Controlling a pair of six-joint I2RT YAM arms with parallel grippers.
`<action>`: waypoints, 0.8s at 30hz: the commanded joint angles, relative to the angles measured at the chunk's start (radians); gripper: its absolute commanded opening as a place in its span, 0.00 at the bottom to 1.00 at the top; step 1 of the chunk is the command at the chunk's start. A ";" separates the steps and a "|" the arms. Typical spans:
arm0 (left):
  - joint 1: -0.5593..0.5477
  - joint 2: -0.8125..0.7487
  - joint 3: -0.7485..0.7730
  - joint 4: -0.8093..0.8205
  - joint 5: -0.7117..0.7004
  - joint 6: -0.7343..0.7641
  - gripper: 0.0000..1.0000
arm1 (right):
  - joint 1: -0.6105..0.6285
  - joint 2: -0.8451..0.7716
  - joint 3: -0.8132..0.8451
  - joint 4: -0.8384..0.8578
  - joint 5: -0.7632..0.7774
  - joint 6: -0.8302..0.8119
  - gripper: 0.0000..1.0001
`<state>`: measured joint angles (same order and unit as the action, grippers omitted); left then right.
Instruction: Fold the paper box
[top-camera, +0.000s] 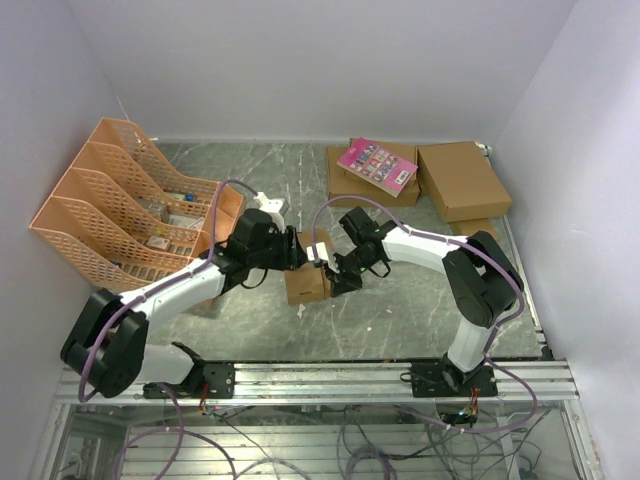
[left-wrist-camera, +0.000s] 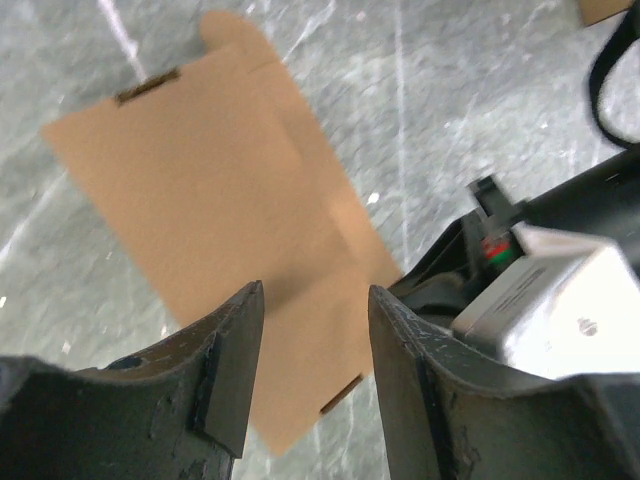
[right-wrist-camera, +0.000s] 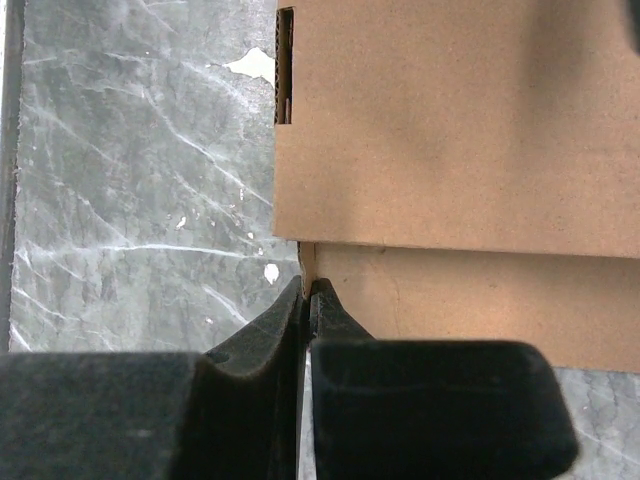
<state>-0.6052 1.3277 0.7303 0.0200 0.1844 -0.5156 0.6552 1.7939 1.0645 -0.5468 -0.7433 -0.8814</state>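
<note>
The paper box (top-camera: 307, 284) sits on the gray desk (top-camera: 410, 310), near the middle of the top picture, between the two arms. From above it looks like a small brown block with some sides already standing up. So the folding has begun, but it does not look finished.

The left fingers (left-wrist-camera: 225, 365) are spread apart. A flat brown panel of the box shows in the gap between them, and they do not squeeze it. In the left wrist picture this panel fills the upper left and middle. A small slot (left-wrist-camera: 147, 87) near its top edge has nothing tucked in it. A rounded flap sticks out at the top.

The right fingers (right-wrist-camera: 262, 345) are pressed together at the bottom middle of the right wrist picture. They seem to pinch a very thin edge of the box that stands up just above their tips. Above them is a wide brown panel with another slot (right-wrist-camera: 285, 65) at its top left.

What looks done: the card is bent along some creases and has a box shape. What looks left: the loose flaps need folding in, the tabs need to go into the slots, and the lid needs closing.

Orange trays (top-camera: 120, 210) stand at the left, well apart from the box. Bigger brown boxes (top-camera: 465, 180), one with a pink booklet (top-camera: 377, 165), lie at the upper right
</note>
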 joint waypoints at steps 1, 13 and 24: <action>0.012 -0.070 -0.072 -0.131 -0.096 -0.048 0.58 | 0.005 -0.013 0.000 0.010 0.012 0.021 0.01; 0.015 -0.045 -0.169 -0.014 -0.036 -0.107 0.60 | 0.052 -0.051 -0.023 0.053 0.044 0.027 0.01; 0.019 -0.011 -0.191 -0.005 -0.062 -0.116 0.48 | 0.098 -0.121 -0.088 0.123 0.112 0.034 0.00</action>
<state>-0.5961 1.2926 0.5571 -0.0040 0.1272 -0.6289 0.7242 1.7222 1.0088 -0.4767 -0.6399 -0.8497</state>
